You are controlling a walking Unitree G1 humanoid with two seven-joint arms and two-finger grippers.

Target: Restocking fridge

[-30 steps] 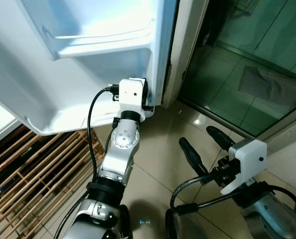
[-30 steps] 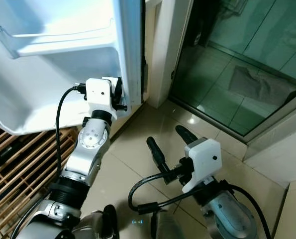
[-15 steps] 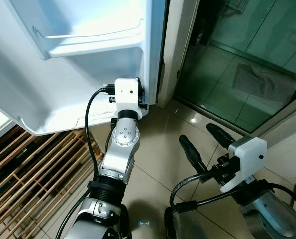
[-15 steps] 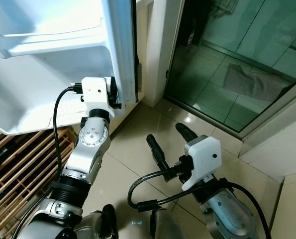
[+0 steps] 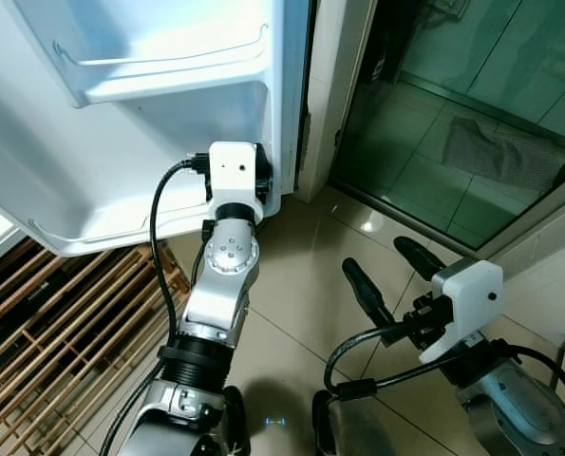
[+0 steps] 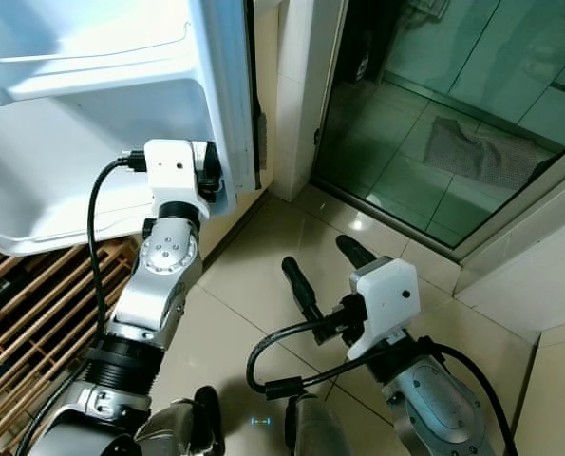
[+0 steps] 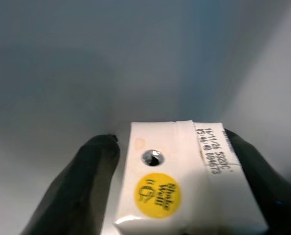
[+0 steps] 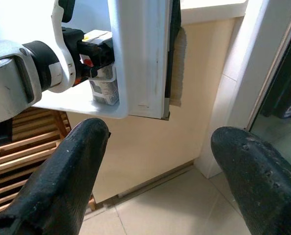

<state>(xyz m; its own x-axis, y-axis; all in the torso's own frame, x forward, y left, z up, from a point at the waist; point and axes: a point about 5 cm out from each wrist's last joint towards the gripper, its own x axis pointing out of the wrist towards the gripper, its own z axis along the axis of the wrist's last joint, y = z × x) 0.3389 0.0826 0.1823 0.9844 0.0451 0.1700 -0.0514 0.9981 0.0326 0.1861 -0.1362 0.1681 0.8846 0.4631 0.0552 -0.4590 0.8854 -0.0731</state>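
The open white fridge door [image 5: 121, 152] hangs at the upper left, with an upper door shelf [image 5: 168, 71] and a bottom door shelf [image 5: 102, 233]. My left arm reaches up into the bottom shelf near the door's edge. In the left wrist view my left gripper [image 7: 172, 156] is open around a white carton [image 7: 179, 186] with a round yellow sticker. The right wrist view has that carton [image 8: 105, 83] upright just inside the shelf wall, between the black fingers [image 8: 89, 49]. My right gripper [image 5: 382, 261] hovers open over the floor, holding nothing.
A wooden slatted rack [image 5: 54, 323] lies on the floor under the door at the left. A beige door frame [image 5: 344, 85] and a green-tinted glass door [image 5: 472, 114] stand to the right. Tan floor tiles [image 5: 301, 275] spread between my arms.
The whole picture has shifted slightly, so the camera moved. My left gripper stays at the bottom door shelf with the carton, a touch further in. The right gripper is unchanged.
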